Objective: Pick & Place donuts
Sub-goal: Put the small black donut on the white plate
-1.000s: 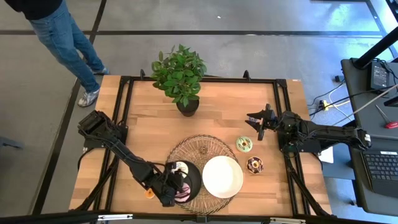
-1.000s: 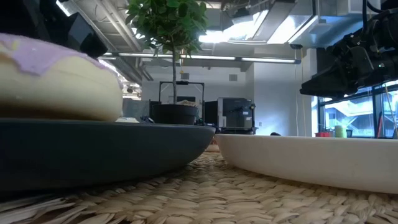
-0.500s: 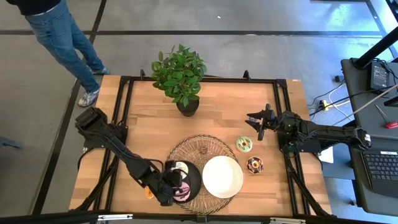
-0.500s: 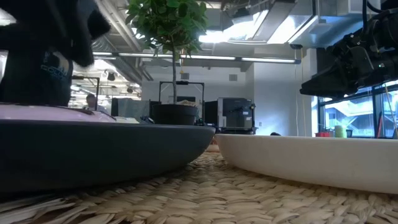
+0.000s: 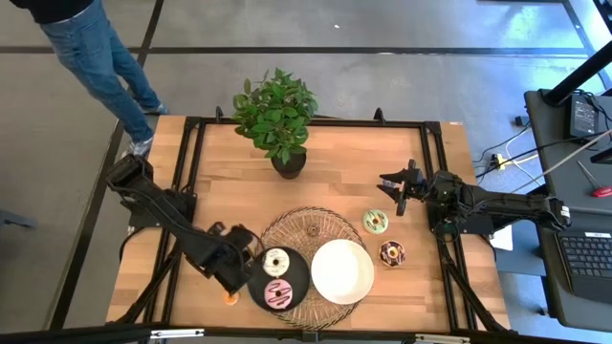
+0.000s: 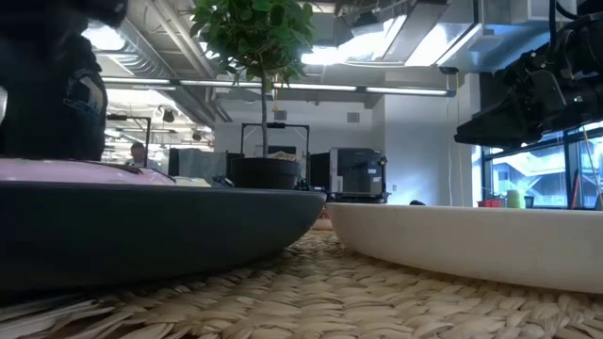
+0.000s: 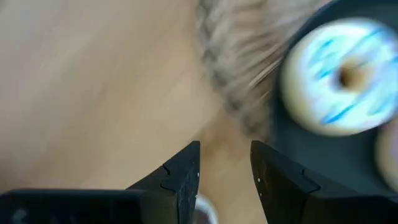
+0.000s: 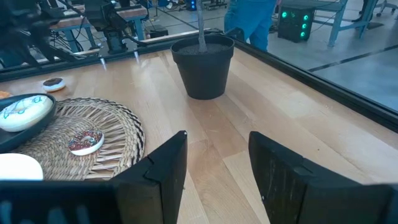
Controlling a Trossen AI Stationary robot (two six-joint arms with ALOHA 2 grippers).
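On the black plate (image 5: 298,279) lie a cream-white donut (image 5: 276,261) and a pink donut (image 5: 279,293). My left gripper (image 5: 245,260) hovers open just left of that plate, over the bare wood by the mat's edge; its wrist view shows the fingers (image 7: 225,155) empty, with the cream-white donut (image 7: 342,78) ahead. A mint-green donut (image 5: 376,222) and a sprinkled chocolate donut (image 5: 392,253) rest on the table right of the white plate (image 5: 341,271). A small donut (image 5: 311,229) sits on the mat, and an orange mini (image 5: 229,297) on the wood. My right gripper (image 5: 397,191) waits open beyond the mint-green donut.
A round woven mat (image 5: 316,222) lies under both plates. A potted plant (image 5: 277,115) stands toward the far edge, its pot (image 8: 204,65) ahead of my right gripper (image 8: 217,143). A person in jeans (image 5: 96,57) stands off the far-left corner. Bare wood lies at the far right and the left.
My left gripper, which held the pink donut above the black plate, has set it down flat on the plate's near side and let go. It has then drawn back toward the table's left edge, clear of the plate. The right arm has kept still.
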